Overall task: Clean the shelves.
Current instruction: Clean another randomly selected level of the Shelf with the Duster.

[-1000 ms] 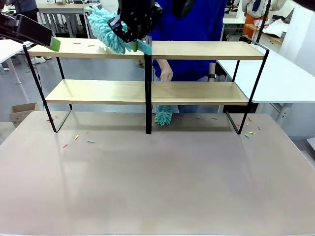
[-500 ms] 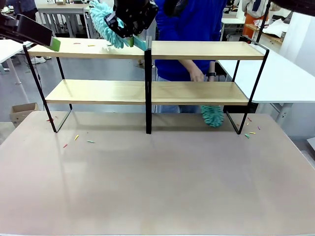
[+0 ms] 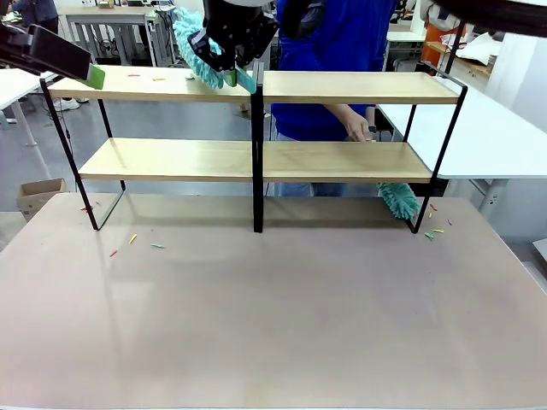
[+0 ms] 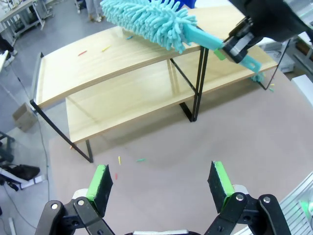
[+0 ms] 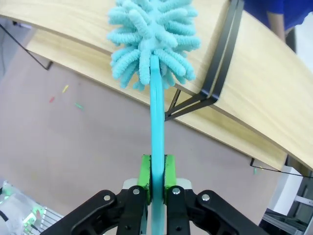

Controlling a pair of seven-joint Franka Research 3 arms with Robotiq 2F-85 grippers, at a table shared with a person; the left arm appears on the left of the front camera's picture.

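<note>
The shelves (image 3: 171, 159) stand across the far half of the table, two light-wood boards in a black frame with a centre post (image 3: 257, 154). My right gripper (image 3: 231, 75) hangs over the top board's left half, just left of the post, shut on the handle (image 5: 156, 147) of a teal fluffy duster (image 3: 195, 47); the duster head (image 5: 152, 39) is at the board's surface. My left gripper (image 3: 94, 75) hovers open and empty at the top board's left end, its green pads (image 4: 101, 183) wide apart. A person's hand (image 3: 357, 128) holds a second teal duster (image 3: 399, 201) under the lower board's right end.
Small coloured scraps (image 3: 132, 240) lie on the table near the left frame leg, more (image 3: 435, 231) by the right leg, and a few (image 3: 159, 79) on the top board. A white table (image 3: 487, 128) stands right of the shelves, a cardboard box (image 3: 38, 195) on the floor at left.
The person's duster has swept from the centre post to the right end under the lower board. My right gripper's duster has shifted slightly right over the top board. The left arm has stayed put.
</note>
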